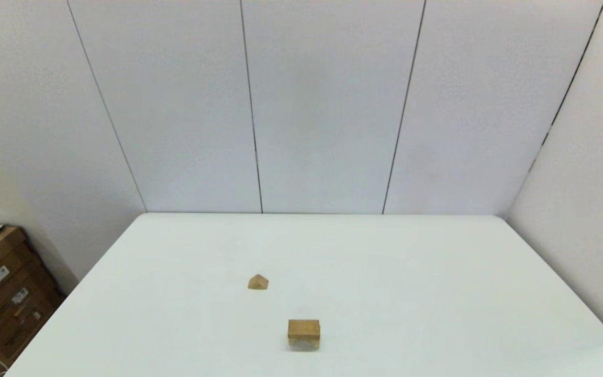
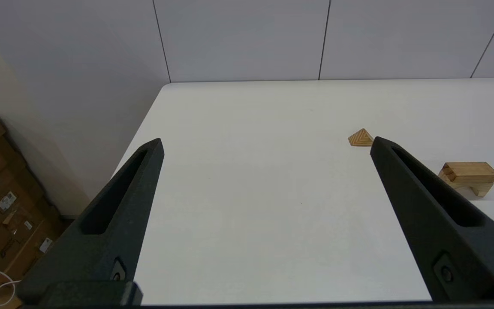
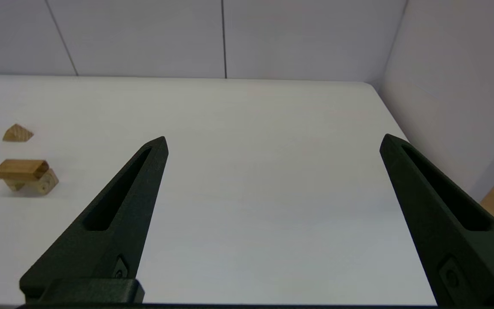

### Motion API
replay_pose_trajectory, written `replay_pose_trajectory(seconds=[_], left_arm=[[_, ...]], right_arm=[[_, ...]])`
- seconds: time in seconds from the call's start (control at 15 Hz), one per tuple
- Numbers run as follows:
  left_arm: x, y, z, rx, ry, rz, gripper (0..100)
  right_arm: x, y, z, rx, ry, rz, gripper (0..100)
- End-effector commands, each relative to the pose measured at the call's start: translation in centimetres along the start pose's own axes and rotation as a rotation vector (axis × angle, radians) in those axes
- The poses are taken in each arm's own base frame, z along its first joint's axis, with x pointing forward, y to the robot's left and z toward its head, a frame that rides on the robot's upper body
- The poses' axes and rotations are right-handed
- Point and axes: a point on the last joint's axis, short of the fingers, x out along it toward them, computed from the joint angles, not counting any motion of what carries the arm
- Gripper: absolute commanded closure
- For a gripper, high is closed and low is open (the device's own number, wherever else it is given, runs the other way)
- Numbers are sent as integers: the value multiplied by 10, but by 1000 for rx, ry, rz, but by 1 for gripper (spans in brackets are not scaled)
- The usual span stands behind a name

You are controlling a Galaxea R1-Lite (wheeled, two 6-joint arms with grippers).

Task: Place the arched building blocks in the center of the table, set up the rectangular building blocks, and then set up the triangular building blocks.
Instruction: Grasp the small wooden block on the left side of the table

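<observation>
Left gripper (image 2: 266, 143): black fingers spread wide, nothing between them, held back at the near left side of the large white table (image 1: 437, 272); right gripper (image 3: 272, 139): likewise splayed and empty, back at the near right side; neither arm shows in the head view, so both read as parked.

Outward from there: the thin flat light-brown wooden slab (image 2: 470, 170) lies on top of the chunky light-brown wooden arched block (image 2: 470, 186), touching it, the arch legs down on the table near the middle, toward the near edge; the small light-brown wooden triangular prism (image 1: 258, 282) sits apart on the tabletop, beyond the stack and to its left.

Progress, as judged: 2 of 3 steps look done, arch placed and slab set up on it; remaining is 1 step, lifting the prism onto the slab.
</observation>
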Motion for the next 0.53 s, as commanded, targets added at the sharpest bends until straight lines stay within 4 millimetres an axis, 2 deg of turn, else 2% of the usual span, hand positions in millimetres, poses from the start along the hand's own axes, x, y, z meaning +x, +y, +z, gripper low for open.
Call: replay_pose_trajectory(seconds=[0.07,0.53], left_arm=[[0,0,0,0,1,1,0],[0,0,0,0,1,1,0]], right_arm=[[0,0,0,1,-4,-1,0],[0,0,0,2,-4,-2,0]])
